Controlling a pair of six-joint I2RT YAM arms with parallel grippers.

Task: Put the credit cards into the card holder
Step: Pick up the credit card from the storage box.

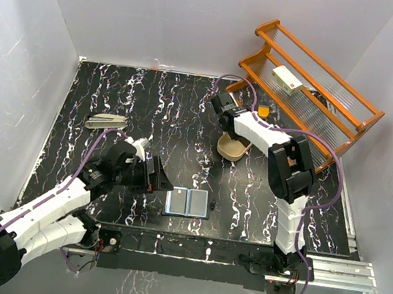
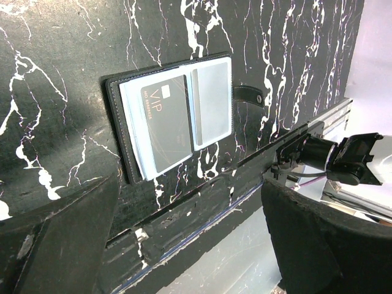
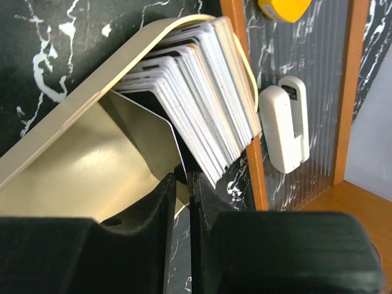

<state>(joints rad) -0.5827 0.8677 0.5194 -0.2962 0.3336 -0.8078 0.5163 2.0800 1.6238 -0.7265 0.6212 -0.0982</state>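
Observation:
The card holder [image 1: 186,203] lies open and flat near the table's front edge. In the left wrist view the card holder [image 2: 122,116] has a black VIP card [image 2: 165,125] in one pocket and a pale card [image 2: 211,98] in the other. My left gripper [image 2: 190,245] hovers wide open and empty just left of it. A stack of credit cards [image 3: 202,92] stands on edge in the cream tray [image 3: 61,116]. My right gripper [image 3: 182,179] is nearly closed, a slit still showing, with the lower corner of the frontmost card [image 3: 156,131] between its fingers.
An orange wooden rack [image 1: 316,91] at the back right holds a white box with a red mark [image 1: 288,79]. A yellow piece [image 3: 282,7] and a white clip-like device [image 3: 285,128] lie beside the tray. A grey item [image 1: 105,121] lies at the left. White walls surround the table.

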